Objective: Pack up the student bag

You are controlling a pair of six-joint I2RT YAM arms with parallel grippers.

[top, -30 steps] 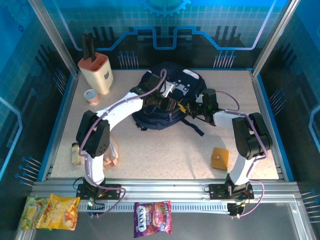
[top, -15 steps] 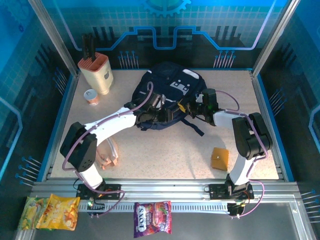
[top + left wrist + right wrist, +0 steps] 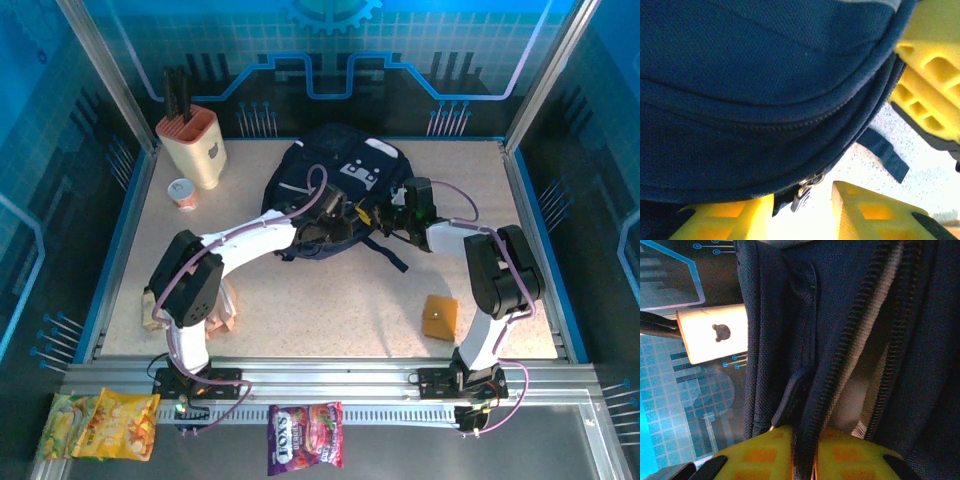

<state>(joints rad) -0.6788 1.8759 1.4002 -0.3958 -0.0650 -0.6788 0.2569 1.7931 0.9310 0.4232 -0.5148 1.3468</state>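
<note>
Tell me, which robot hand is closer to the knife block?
Left. The left gripper is at the student bag's front edge, on the knife block's side; the right gripper pinches the bag farther right.

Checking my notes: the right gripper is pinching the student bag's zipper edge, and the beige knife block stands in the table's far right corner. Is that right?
One slip: the knife block stands in the far left corner, not the right, as the top external view shows. The rest holds: the right gripper is shut on the zipper edge of the student bag.
</note>
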